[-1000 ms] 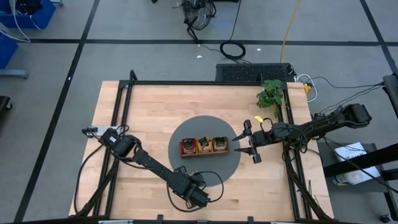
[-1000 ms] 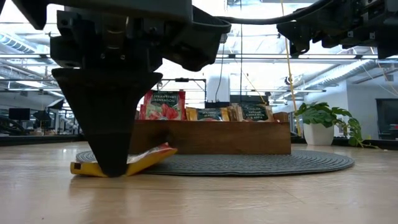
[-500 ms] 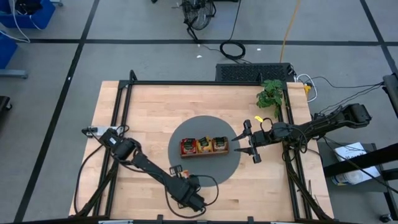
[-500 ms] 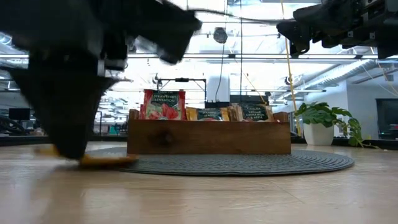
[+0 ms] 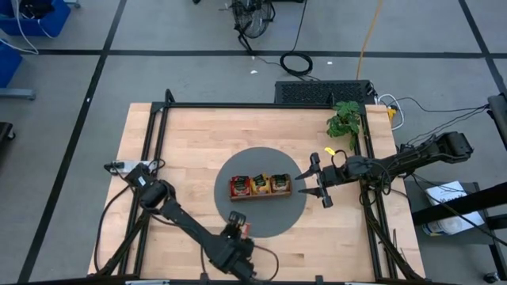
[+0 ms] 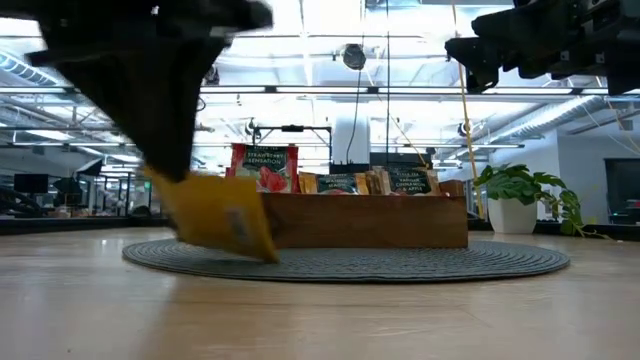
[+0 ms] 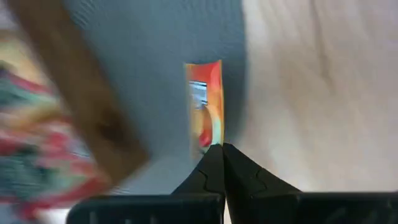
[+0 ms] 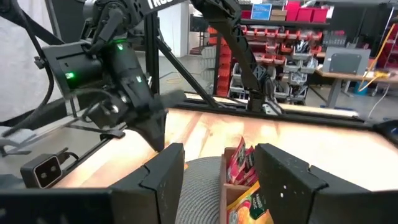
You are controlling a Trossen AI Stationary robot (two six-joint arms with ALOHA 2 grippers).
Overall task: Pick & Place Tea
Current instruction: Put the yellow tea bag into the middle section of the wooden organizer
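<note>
The orange tea packet (image 6: pixel 215 213), which a second ago lay on the wood just off the round grey mat (image 5: pixel 281 226), now hangs clear of the table at the mat's near edge. The wooden tray (image 5: pixel 260 187) at the mat's centre holds more packets upright, and a potted plant (image 5: pixel 345 120) stands beyond the mat. The left gripper (image 7: pixel 219 151), fingers pressed together, pinches the packet's corner. The right gripper (image 5: pixel 318 180) hovers beside the tray, fingers spread and empty.

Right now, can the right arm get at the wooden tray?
Probably yes: the right pincer hangs open beside the tray, nothing between them. The left pincer, holding an orange tea packet, is off on the mat's other side.
</note>
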